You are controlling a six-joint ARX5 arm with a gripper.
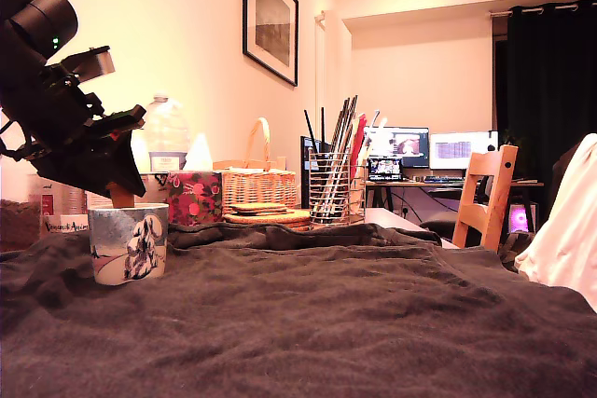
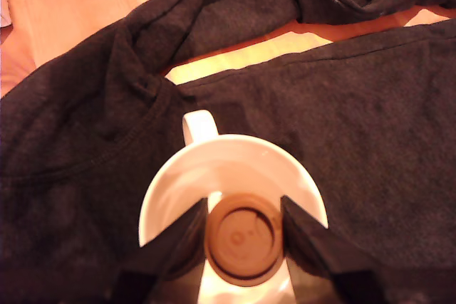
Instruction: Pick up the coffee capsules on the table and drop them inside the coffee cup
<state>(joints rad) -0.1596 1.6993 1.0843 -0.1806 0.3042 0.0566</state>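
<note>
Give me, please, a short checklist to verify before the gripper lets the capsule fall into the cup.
1. Capsule held: ok. The orange capsule sits between the two fingers of the gripper.
2. Capsule over the mouth of the coffee cup: ok in the wrist view, where it lies inside the white rim.
3. Height above the rim: ok. In the exterior view the capsule's tip hangs just above the cup.
4. Cup upright on the cloth-covered table: ok.
5. Cup interior free: cannot tell, because the capsule and fingers hide much of it.
6. Second, dark grey capsule located: cannot tell; neither view shows it.
</note>
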